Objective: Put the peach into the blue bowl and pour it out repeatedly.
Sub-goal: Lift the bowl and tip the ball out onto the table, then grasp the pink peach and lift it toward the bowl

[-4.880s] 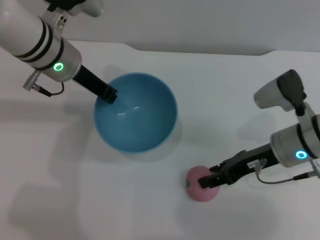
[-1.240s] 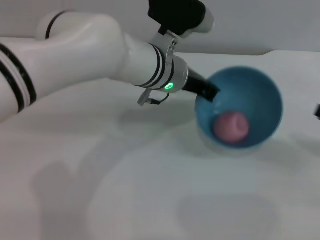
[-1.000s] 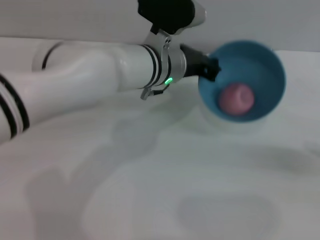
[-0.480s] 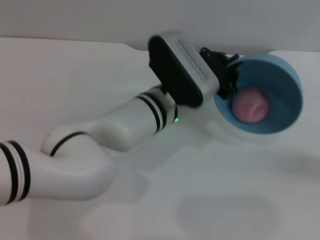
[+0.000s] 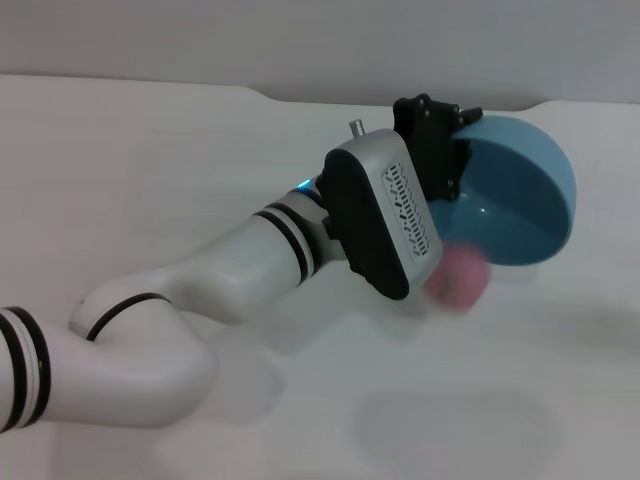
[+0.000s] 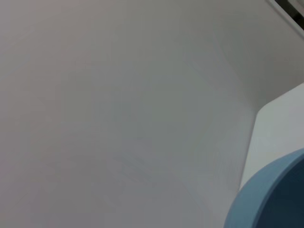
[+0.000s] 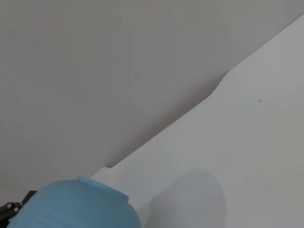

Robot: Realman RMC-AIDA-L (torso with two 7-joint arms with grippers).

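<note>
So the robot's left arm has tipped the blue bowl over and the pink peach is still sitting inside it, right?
Not quite. The left gripper does hold the blue bowl tipped, but the peach is already out, below the bowl's rim on the white table. The head view shows it.

Even, soft light — peach (image 5: 458, 279) motion-blurred

Head view high, angled down over the table (image 5: 150, 140); both wrist views close, wall-facing, sharing the blue bowl (image 5: 520, 190).
</note>
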